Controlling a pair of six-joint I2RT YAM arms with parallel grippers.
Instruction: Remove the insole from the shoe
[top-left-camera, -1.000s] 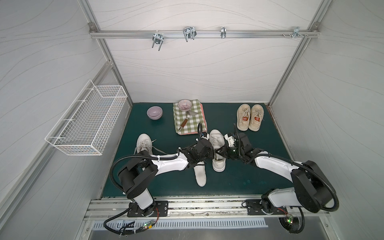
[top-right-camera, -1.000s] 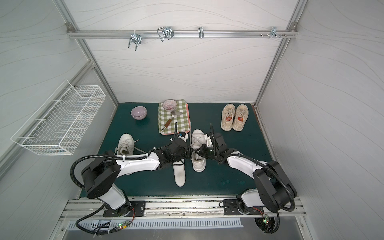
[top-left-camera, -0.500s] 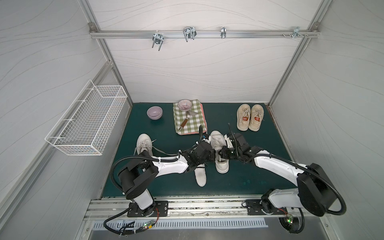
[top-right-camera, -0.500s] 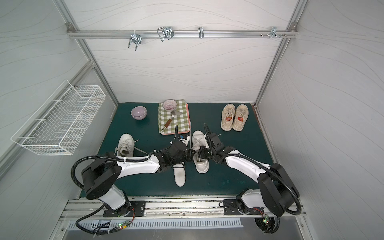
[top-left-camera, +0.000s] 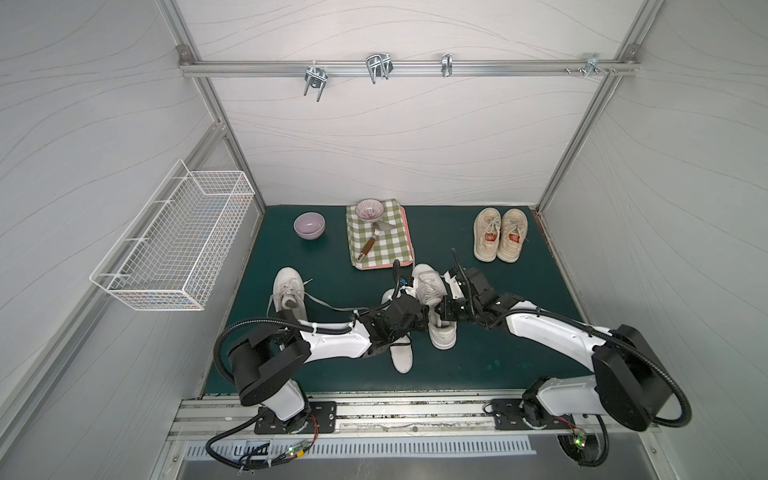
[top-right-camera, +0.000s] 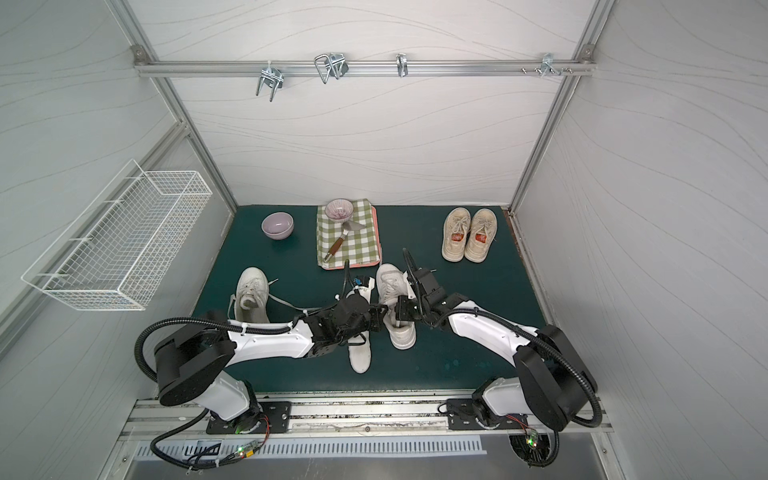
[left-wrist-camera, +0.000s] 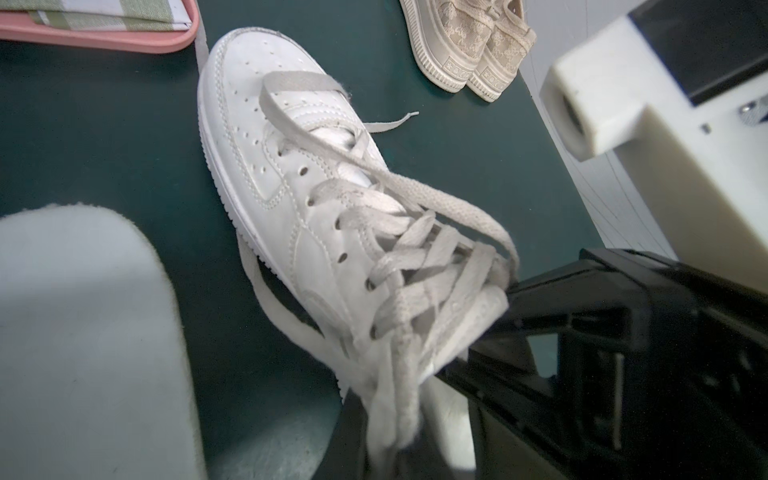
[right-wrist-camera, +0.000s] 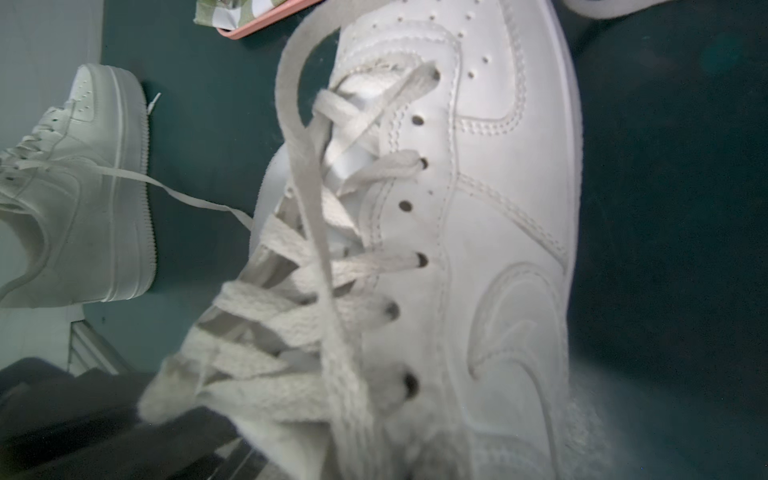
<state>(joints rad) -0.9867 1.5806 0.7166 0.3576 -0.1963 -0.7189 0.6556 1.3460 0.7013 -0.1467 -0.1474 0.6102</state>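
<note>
Sneaker of white leather with loose grey laces (top-left-camera: 428, 286) stands upright near the middle of the dark green mat (top-left-camera: 498, 365), with its toe to the far side and its heel to the near side. Both arms meet at its opening. The left gripper (top-left-camera: 420, 319) is at the left edge of the opening and the right gripper (top-left-camera: 444, 312) is at the right edge. The fingers of each are pressed together. The wrist views show black fingers touching the top of the tongue among the laces, but I cannot tell whether they pinch the tongue, a lace or nothing. A flat insole of pale white foam (top-left-camera: 402, 355) lies on the mat just left of the sneaker, outside it. Its middle is hidden under the left arm and its near end is free. A second white sneaker (top-left-camera: 289, 291) stands further left, well apart. At the far right is a pair of beige canvas shoes (top-left-camera: 498, 237). At the far middle a green checked cloth (top-left-camera: 390, 249) lies on a pink tray (top-left-camera: 410, 249).
</note>
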